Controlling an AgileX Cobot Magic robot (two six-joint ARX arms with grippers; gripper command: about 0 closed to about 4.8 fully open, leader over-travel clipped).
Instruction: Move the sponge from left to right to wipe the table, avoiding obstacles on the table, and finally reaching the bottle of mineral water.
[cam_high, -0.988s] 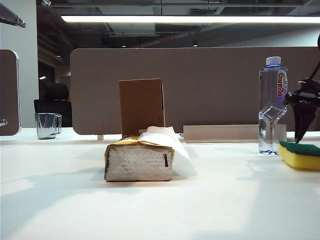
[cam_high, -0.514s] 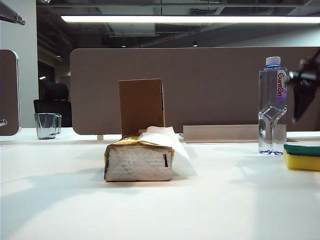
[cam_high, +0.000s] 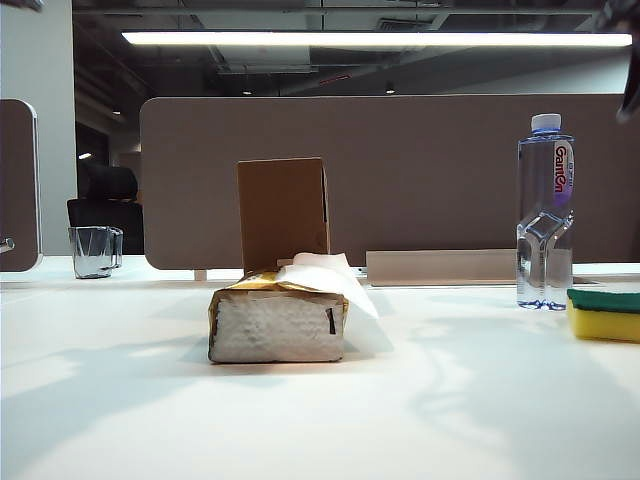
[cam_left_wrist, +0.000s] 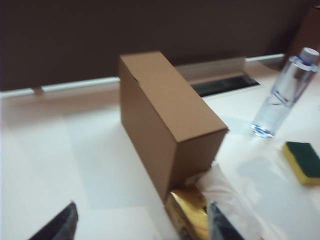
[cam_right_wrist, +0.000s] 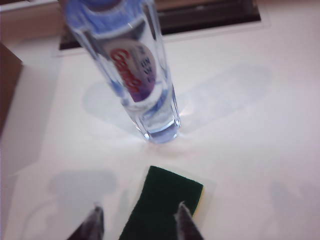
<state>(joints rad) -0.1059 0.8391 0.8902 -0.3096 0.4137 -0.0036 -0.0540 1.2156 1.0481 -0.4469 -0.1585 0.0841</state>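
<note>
While only the sponge (cam_high: 605, 314) beside the bottle of mineral water (cam_high: 545, 210) was shown from outside, the left gripper (cam_left_wrist: 140, 222) and right gripper (cam_right_wrist: 137, 220) were seen parted and empty at the wrists.

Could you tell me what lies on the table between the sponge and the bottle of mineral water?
Nothing: in the right wrist view only a bare strip of white table separates the sponge from the bottle of mineral water. The exterior view agrees.
</note>
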